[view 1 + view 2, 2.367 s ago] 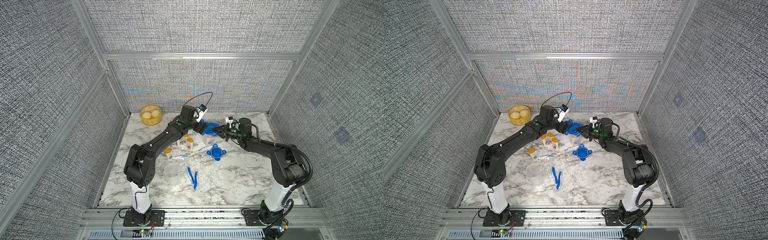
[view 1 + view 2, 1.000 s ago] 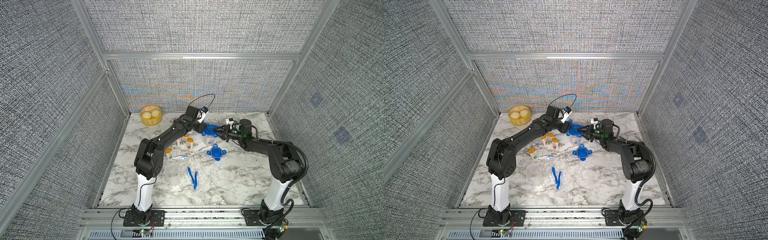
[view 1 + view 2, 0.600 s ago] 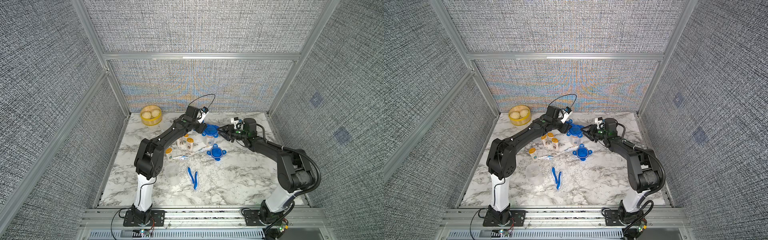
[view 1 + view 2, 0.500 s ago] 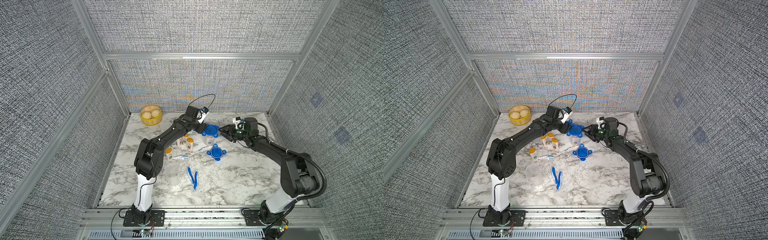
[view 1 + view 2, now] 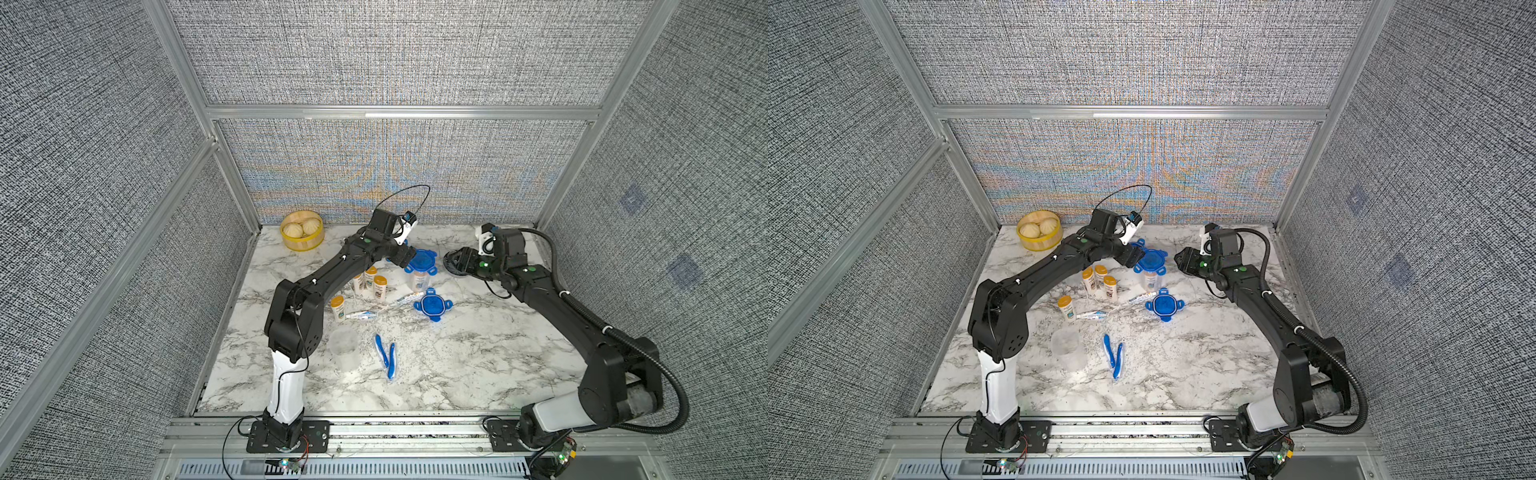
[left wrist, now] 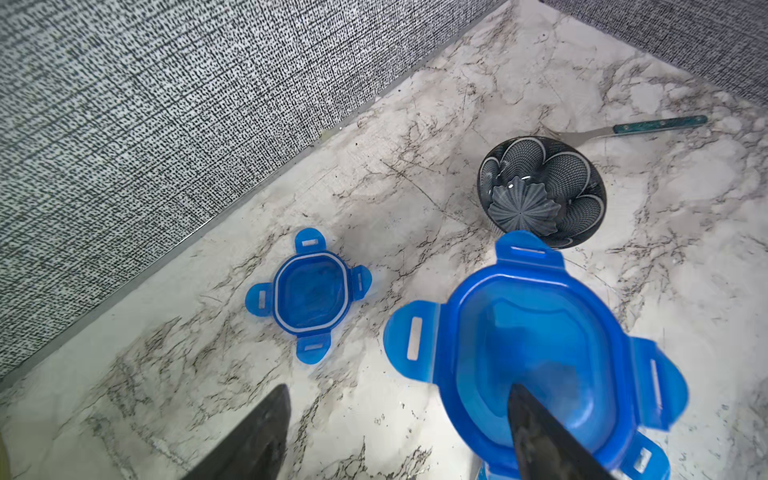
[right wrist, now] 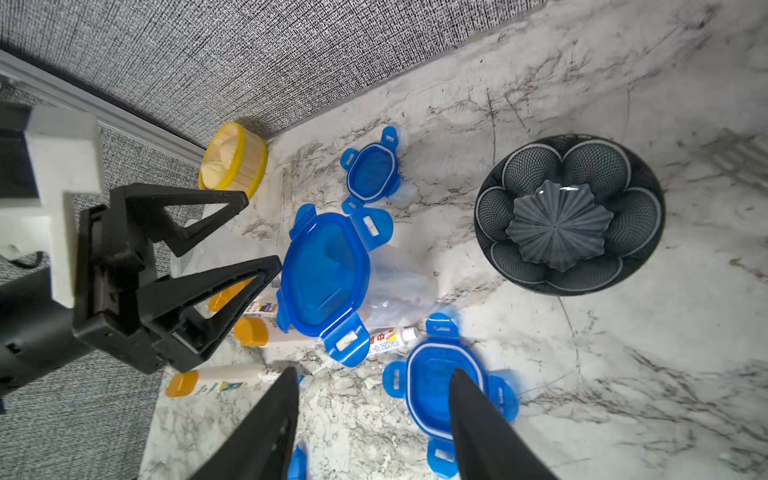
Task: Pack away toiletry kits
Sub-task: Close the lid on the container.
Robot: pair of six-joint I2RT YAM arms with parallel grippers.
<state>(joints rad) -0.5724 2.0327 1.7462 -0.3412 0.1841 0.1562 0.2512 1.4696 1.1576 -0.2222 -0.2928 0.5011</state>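
Right wrist view — left end effector point(image 7: 264, 230), released, just beside the lidded cup point(image 7: 328, 270); right end effector point(image 7: 374, 370), released too, stands farther.

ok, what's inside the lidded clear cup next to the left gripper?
The blue lid covers the mouth of the clear cup. Through its wall only pale, blurred shapes show; what they are cannot be told.

Both arms stretch forward and bend inward toward each other. The left gripper point(image 7: 264, 229) and the right gripper point(image 7: 374, 370) have their jaws spread apart, gripping nothing.
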